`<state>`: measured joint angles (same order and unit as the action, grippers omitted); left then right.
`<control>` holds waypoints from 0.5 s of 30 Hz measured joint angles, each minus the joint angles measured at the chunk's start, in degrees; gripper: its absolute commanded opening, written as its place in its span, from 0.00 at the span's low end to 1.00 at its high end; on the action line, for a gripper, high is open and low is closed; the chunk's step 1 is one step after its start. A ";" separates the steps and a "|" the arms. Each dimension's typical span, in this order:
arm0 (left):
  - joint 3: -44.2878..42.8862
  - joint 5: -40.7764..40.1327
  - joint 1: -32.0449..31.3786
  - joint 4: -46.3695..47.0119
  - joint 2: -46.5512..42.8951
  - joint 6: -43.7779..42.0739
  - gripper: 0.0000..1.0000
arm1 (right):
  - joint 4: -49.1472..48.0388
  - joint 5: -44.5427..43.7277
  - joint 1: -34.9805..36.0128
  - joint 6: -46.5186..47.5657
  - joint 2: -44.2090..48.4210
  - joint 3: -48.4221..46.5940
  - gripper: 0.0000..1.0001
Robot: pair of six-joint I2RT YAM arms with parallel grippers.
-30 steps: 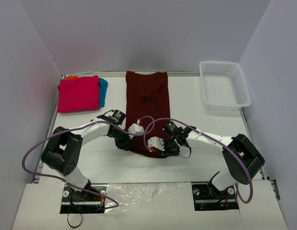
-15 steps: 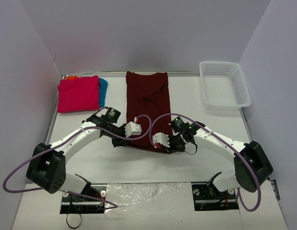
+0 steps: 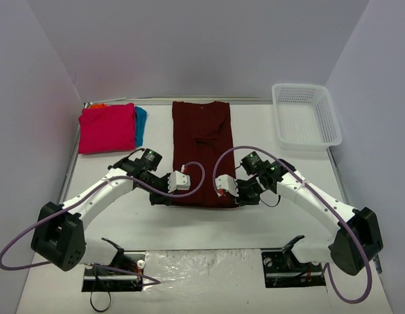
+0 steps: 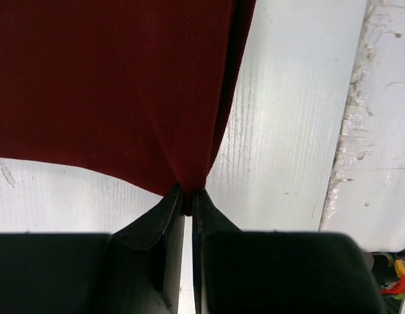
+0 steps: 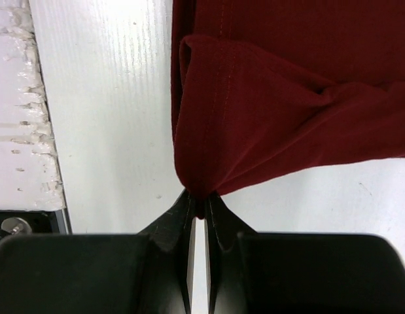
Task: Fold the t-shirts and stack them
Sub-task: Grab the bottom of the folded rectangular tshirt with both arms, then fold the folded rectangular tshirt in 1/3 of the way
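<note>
At lower centre, the near hem corners of the maroon shirt [image 3: 202, 137] are pinched tight in the left gripper [image 4: 188, 193] and the right gripper [image 5: 199, 196]. It is narrowed lengthwise but not yet folded short. At upper left, the pink shirt [image 3: 108, 128] is stacked, folded, over the teal shirt [image 3: 141, 120] and the orange shirt [image 3: 99, 105].

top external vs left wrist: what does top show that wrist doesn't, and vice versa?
Only top external: pink t-shirt stacked on a teal t-shirt, white mesh basket, right gripper at the maroon t-shirt's near right corner. Only left wrist: close-up of the left gripper pinching the cloth's bunched corner. Both: maroon t-shirt on the white table, left gripper shut on it.
</note>
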<state>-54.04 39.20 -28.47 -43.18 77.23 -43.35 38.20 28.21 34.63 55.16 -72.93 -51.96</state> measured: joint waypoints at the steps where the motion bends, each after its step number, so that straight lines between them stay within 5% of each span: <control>1: 0.00 0.31 0.00 -0.26 -0.33 -0.07 0.02 | 0.63 0.37 -0.15 0.07 0.02 -0.48 0.00; 15: -4.63 2.27 0.00 -7.56 -4.61 -2.08 0.02 | 8.98 4.42 -1.81 1.99 -0.68 -7.61 0.00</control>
<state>-58.67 41.47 -28.47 -50.74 72.62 -45.43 47.18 32.62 32.82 57.14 -73.60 -59.57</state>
